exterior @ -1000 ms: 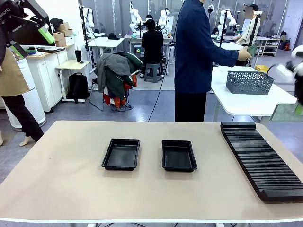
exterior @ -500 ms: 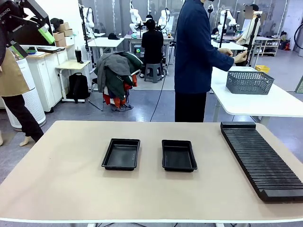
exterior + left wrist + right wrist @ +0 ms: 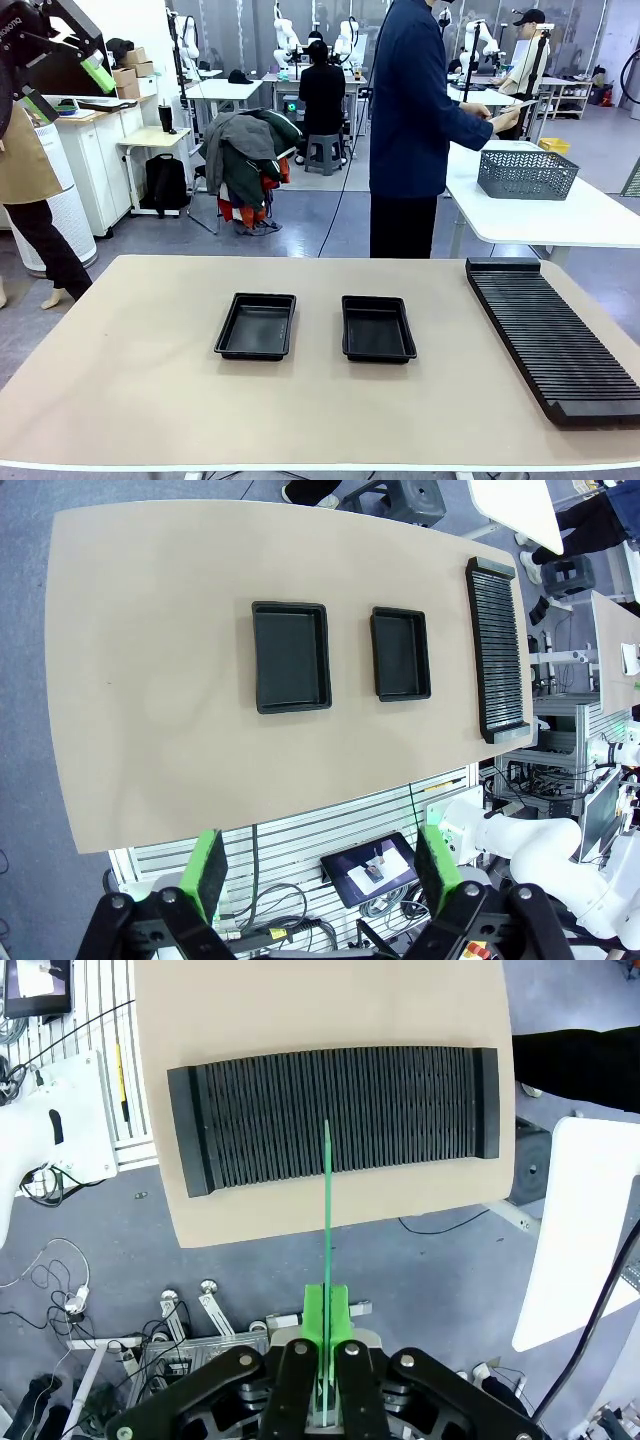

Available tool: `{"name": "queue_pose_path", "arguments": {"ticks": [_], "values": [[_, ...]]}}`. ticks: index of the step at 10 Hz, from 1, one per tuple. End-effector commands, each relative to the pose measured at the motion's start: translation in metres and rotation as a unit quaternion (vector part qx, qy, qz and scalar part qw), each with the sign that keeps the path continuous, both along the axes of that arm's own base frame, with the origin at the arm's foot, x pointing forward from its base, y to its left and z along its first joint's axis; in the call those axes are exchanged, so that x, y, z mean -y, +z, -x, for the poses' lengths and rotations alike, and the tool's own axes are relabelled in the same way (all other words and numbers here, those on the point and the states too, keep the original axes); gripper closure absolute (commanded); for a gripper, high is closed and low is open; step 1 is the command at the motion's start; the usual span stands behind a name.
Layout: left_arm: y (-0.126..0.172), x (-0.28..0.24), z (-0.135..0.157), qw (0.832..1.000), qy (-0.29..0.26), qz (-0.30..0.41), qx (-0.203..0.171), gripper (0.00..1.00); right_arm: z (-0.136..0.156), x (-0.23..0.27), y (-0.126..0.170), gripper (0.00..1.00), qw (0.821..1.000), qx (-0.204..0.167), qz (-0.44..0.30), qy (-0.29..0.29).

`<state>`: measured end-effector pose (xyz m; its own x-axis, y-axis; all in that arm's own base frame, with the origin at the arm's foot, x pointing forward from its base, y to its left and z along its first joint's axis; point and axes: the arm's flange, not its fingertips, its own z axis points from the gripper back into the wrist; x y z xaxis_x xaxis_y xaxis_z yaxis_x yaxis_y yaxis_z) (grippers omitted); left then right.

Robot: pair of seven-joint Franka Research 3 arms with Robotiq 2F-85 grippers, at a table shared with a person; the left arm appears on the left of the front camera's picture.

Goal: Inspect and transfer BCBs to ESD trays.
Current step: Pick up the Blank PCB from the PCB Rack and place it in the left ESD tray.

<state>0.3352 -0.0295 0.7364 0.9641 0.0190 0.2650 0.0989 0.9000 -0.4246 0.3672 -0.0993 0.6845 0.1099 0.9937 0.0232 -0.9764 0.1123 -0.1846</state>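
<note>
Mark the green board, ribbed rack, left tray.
Thin flat green circuit board (image 3: 327, 1200): right wrist view, its edge.
Long black ribbed slotted rack (image 3: 553, 335): front view, top face.
Left shallow black plastic tray (image 3: 254, 355): front view, near rim.

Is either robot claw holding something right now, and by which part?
The right gripper is shut on a thin green circuit board, seen edge-on, pinching its near edge. The left gripper is open and empty.
</note>
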Motion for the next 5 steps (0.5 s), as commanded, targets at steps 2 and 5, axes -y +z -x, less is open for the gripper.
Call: {"name": "queue_pose_path", "arguments": {"ticks": [2,5], "values": [[-0.0009,-0.0004,0.0011,1.000,0.001,0.000,0.001,0.00,0.0021,-0.0005,-0.0025,1.00,1.000,-0.001,0.003,0.000],[-0.0009,-0.0004,0.0011,1.000,0.001,0.000,0.001,0.00,0.0021,-0.0005,-0.0025,1.00,1.000,-0.001,0.003,0.000]]}}
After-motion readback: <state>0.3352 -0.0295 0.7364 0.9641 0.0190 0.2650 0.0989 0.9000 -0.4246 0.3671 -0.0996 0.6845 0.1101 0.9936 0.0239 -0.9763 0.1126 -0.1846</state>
